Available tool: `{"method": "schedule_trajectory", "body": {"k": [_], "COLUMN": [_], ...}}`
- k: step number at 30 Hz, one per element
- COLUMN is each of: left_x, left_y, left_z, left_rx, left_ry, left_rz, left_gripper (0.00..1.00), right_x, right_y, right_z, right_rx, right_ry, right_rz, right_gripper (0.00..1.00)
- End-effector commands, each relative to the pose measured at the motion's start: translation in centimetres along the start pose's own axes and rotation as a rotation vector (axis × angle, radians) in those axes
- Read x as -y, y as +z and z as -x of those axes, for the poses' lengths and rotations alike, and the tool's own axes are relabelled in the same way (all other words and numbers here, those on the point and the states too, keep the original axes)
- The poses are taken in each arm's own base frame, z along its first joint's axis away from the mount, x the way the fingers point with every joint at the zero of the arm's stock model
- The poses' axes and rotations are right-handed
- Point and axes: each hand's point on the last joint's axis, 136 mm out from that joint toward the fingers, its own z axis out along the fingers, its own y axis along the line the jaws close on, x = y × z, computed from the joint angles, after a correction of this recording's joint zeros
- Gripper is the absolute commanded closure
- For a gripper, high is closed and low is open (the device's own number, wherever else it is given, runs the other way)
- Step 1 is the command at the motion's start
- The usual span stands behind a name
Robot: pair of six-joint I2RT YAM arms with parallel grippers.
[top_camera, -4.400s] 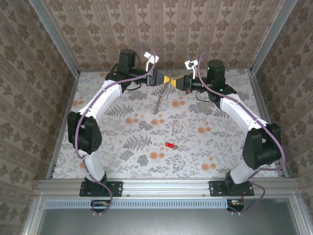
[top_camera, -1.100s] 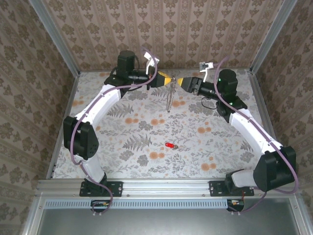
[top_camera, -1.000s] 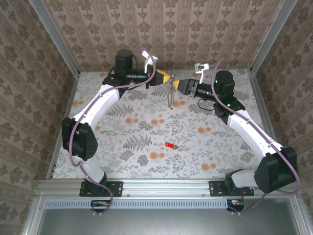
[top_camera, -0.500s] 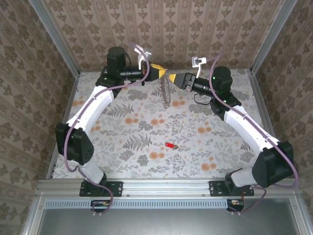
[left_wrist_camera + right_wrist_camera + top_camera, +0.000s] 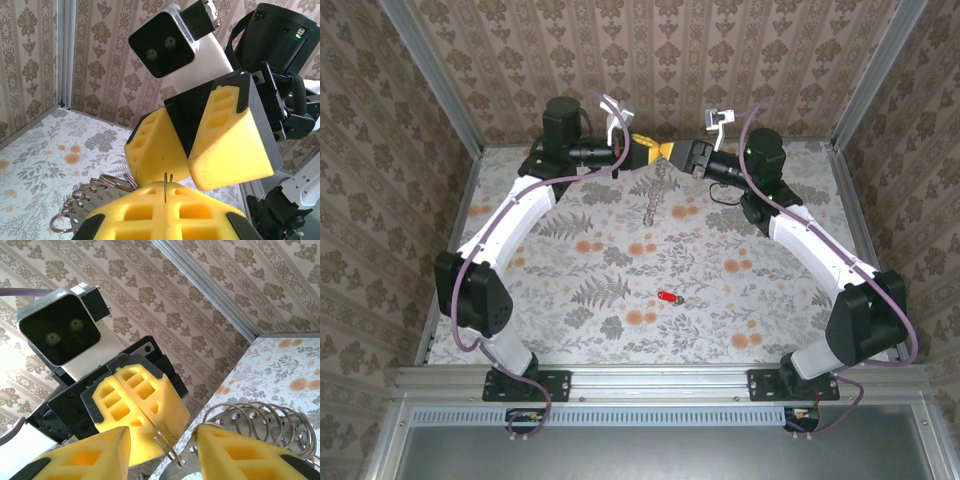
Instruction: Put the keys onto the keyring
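We saw brown damask-papered walls [image 5: 670, 60] on three sides, aluminium corner posts [image 5: 430, 75], and a floral-printed tabletop [image 5: 760, 300] under soft, even light.

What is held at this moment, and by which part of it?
The shut left gripper pinches the thin dull-metallic chain-like keyring by the wire loop at its top end. The open right gripper holds nothing.

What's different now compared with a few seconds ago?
The left gripper and right gripper, meeting tip to tip, have drifted slightly toward the back wall. The left jaws have closed on the keyring, which dangles below them as before. The right jaws stand open at the ring's wire. The red key stayed where it lay on the table, untouched.
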Motion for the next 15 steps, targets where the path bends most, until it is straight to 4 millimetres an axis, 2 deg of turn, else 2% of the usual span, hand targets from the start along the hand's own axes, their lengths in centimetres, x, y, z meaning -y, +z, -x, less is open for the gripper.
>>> {"method": "schedule_trajectory", "body": {"k": [1,5,10,15], "left_x": [2.0,2.0,2.0,2.0], "left_y": [-0.7,-0.7,-0.8,-0.8], "left_z": [2.2,2.3,2.4,2.5], "left_rx": [0.030,0.031,0.033,0.035], "left_ry": [0.095,0.093,0.091,0.093], "left_rz": [-0.025,-0.022,-0.022,-0.022], "left_gripper": [1.00,1.00,1.00,1.00], "right_x": [-2.5,-2.6,-2.4,-1.9], "right_y": [-0.3,-0.7,-0.8,-0.7], "right_z": [0.7,0.0,-0.5,-0.8], "right_rx": [0.006,-0.014,-0.031,-0.040], "right_ry": [-0.062,-0.075,-0.075,-0.071], "right_rz": [0.064,0.062,0.059,0.053], "right_gripper": [0.62,0.66,0.76,0.80]}}
